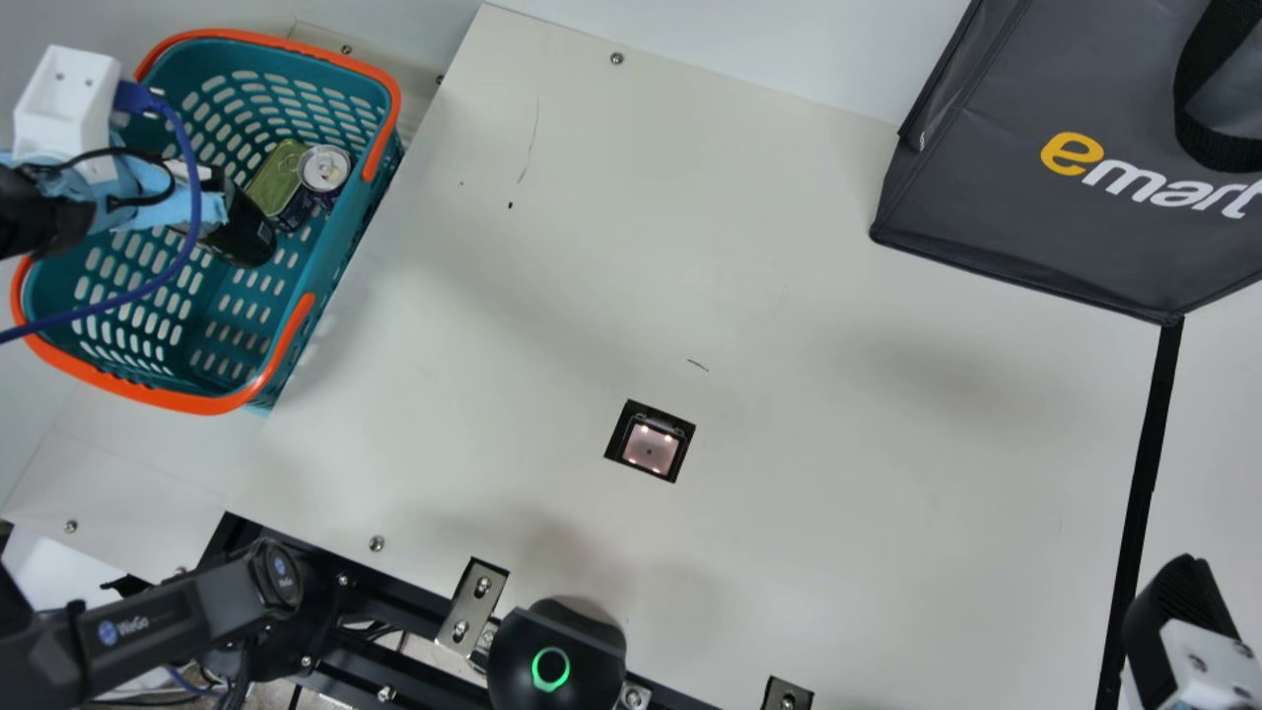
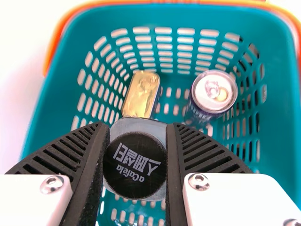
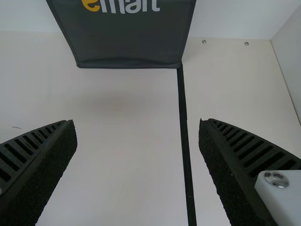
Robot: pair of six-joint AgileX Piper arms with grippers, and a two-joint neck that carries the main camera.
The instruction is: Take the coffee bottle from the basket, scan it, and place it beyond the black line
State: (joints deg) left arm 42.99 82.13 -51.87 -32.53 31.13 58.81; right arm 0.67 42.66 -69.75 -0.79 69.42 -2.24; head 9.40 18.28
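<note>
1. Coffee bottle stands inside the basket, directly between the fingers of my left gripper, cap towards my wrist.
2. Those jaws are pinching it, one ribbed finger against either side near the cap.
3. Its long axis runs roughly along my reach, away from the wrist; how far it leans from upright I can't tell.
4. I judge the next move to be a lift along that axis, until the base clears the rim, then a swing to the scanner window. A low swing could catch the basket wall.
5. Beyond the cap, from my wrist, lie a gold-lidded tin and a can, both near enough to be nudged.
6. My left arm has the job; my right gripper, jaws spread with nothing between them, is well apart, by the black line.
7. On the cream surface, the window lies between basket and line. A dark bag stands at the line's far end, and pale walls rise behind.
</note>
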